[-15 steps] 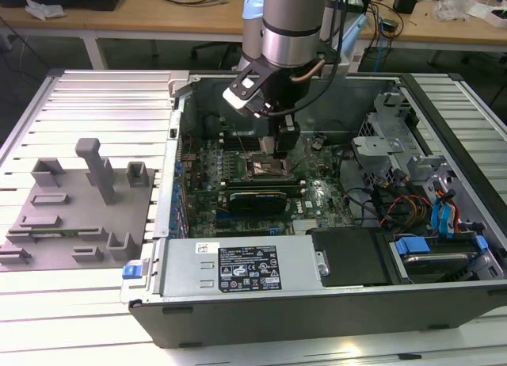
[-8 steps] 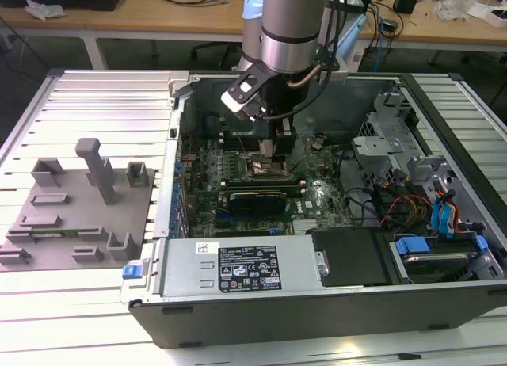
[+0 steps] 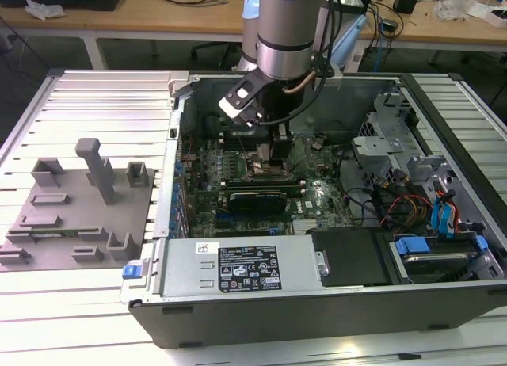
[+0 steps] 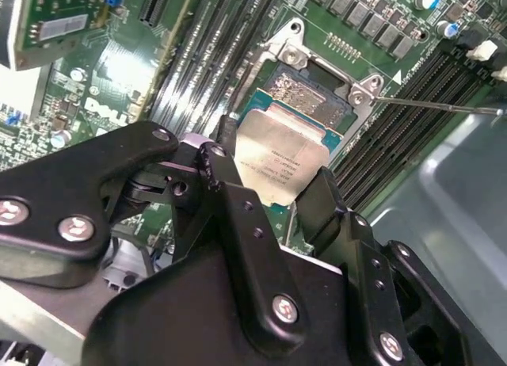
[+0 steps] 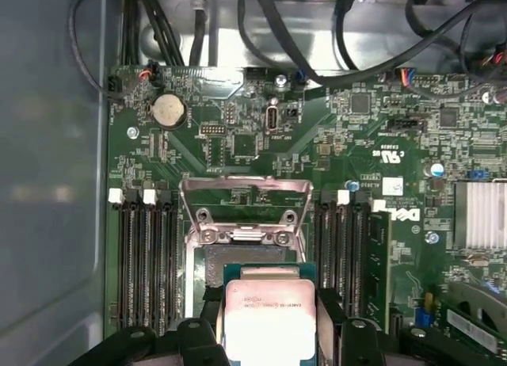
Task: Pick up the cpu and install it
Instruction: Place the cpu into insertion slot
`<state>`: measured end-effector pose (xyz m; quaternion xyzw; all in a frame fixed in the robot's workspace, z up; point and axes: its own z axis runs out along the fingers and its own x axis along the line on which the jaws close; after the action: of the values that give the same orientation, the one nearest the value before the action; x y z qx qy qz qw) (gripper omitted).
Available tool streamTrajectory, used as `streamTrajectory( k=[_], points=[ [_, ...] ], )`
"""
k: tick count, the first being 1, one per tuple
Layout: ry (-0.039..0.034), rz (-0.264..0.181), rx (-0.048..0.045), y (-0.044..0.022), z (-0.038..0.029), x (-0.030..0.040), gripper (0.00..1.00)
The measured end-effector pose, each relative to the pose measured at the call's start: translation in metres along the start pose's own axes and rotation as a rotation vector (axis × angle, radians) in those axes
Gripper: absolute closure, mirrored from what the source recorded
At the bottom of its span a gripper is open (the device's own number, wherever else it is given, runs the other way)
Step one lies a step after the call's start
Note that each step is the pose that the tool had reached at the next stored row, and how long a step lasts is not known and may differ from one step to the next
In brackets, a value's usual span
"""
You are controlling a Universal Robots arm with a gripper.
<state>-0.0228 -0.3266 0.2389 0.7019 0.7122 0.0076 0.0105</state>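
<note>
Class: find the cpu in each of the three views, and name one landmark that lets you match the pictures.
Exterior view: the cpu cannot be made out under the gripper, which is low over the motherboard.
Second wrist view: the cpu is clamped between the black fingers, just short of the socket frame.
First wrist view: the cpu is between the fingers, next to the socket frame.
Shared landmark: the metal socket frame.

It was an electronics lab or workshop: an opened computer case (image 3: 317,314) lay on a slotted aluminium table (image 3: 63,310), a grey fixture plate (image 3: 75,211) beside it, a robot arm (image 3: 289,25) above, cable-strewn wooden benches (image 3: 142,17) behind
</note>
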Motion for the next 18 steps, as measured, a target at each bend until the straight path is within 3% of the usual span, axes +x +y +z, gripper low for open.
streamTrajectory(
  k=[11,18],
  points=[
    [-0.0094,-0.001,0.0001,-0.0013,0.0184,0.0077,0.45],
    [-0.01,-0.001,0.0002,-0.0019,0.0286,0.0082,0.45]
  ],
)
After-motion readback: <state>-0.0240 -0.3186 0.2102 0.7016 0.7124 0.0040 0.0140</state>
